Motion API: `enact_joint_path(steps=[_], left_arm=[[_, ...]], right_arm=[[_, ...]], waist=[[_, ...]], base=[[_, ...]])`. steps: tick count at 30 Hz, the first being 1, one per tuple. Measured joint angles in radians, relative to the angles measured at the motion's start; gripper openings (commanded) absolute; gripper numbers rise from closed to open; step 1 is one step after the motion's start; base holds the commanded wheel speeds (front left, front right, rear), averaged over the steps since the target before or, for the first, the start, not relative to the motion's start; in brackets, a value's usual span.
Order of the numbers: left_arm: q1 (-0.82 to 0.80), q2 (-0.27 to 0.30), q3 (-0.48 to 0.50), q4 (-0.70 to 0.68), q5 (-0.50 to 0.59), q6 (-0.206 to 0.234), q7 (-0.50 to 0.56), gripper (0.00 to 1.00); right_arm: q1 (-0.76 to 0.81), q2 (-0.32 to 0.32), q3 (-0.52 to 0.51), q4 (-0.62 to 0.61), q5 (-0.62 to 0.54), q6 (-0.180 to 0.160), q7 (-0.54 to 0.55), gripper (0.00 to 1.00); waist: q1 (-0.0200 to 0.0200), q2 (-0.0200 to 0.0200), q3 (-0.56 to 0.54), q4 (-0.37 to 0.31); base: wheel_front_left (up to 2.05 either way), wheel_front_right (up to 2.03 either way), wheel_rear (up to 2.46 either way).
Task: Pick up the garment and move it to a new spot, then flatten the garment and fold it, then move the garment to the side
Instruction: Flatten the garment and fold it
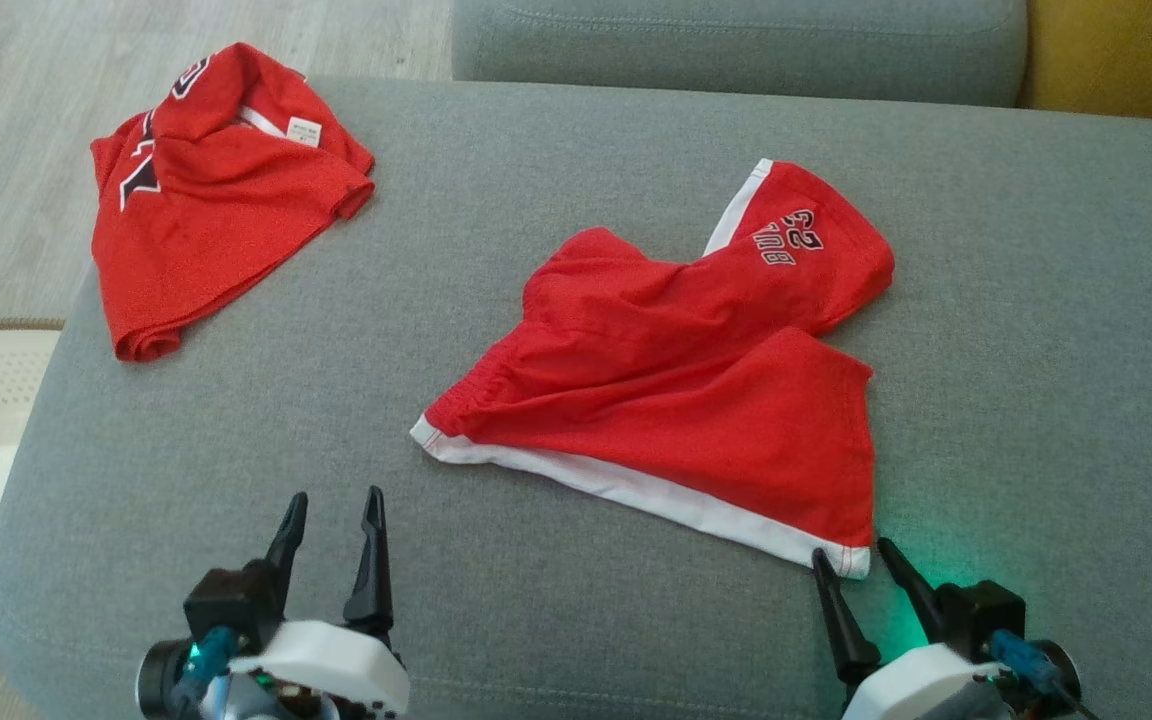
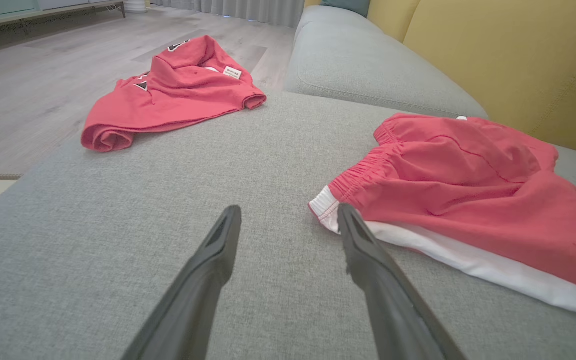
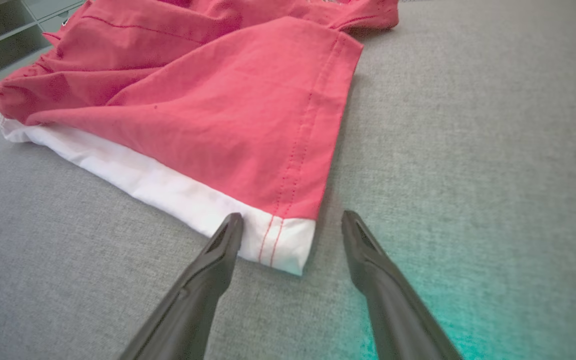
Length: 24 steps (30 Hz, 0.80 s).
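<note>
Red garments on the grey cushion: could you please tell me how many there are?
2. The red shorts with white trim lie crumpled at the cushion centre, just ahead of the right tool; the red jersey lies bunched at its far left corner. Folds could hide more.

The robot's left gripper (image 1: 334,497) and right gripper (image 1: 851,548): dark fingers on white wrists.

Each gripper has two long fingers (image 2: 208,280), matte and dark grey to black, wide at the base and narrowing to a pointed tip, with a shallow groove on the inner face near the tip. The fingers come out of a black block-shaped housing (image 1: 231,600). Behind it sits a smooth, rounded white shell (image 1: 336,660). A blue plug (image 1: 211,645) is on the outer side of each wrist, beside a round black part (image 1: 156,680). A green light glows at the right wrist.
</note>
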Motion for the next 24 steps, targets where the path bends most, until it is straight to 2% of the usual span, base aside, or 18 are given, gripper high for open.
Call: enact_joint_path(steps=[5,7,9,11,17,18,20,24], left_arm=[[-0.007,-0.001,0.016,0.0,0.0,-0.001,0.0,1.0],[-0.007,-0.001,0.019,0.0,0.0,-0.001,0.0,1.0],[-0.007,-0.001,0.021,0.0,0.0,-0.001,0.0,1.0],[-0.007,-0.001,0.022,0.001,0.0,-0.001,0.0,1.0],[-0.009,-0.002,0.024,0.005,0.008,-0.001,0.0,1.0],[-0.01,-0.002,0.024,0.007,0.009,-0.001,0.0,1.0],[-0.016,-0.002,0.026,0.009,0.009,-0.001,0.0,1.0],[-0.026,-0.002,0.028,0.017,0.009,-0.006,0.0,1.0]], right_arm=[[-0.002,0.0,0.009,0.007,0.008,0.0,0.0,1.0],[-0.003,0.0,0.013,0.005,0.008,0.0,0.0,0.78],[-0.003,0.0,0.018,0.002,0.01,0.0,0.0,0.51],[-0.003,0.0,0.021,0.002,0.015,0.0,0.0,0.42],[-0.004,0.0,0.026,0.007,0.023,0.0,0.0,0.27],[-0.007,0.0,0.026,0.008,0.023,0.0,0.0,0.22],[-0.017,0.0,0.028,0.012,0.024,0.0,0.0,0.0],[-0.029,0.0,0.026,0.009,0.024,0.0,0.0,0.0]], waist=[[0.0,0.0,0.011,0.006],[0.0,0.0,0.014,0.004],[0.0,0.0,0.015,0.0],[0.0,0.0,0.016,-0.005],[0.0,0.0,0.02,-0.015],[0.0,0.0,0.02,-0.016],[0.0,0.0,0.021,-0.019],[0.0,0.0,0.019,-0.029]], base=[[0.0,0.0,0.0],[0.0,0.0,0.0],[0.0,0.0,0.0],[0.0,0.0,0.0],[0.0,0.0,0.0],[0.0,0.0,0.0],[0.0,0.0,0.0],[0.0,0.0,0.0]])
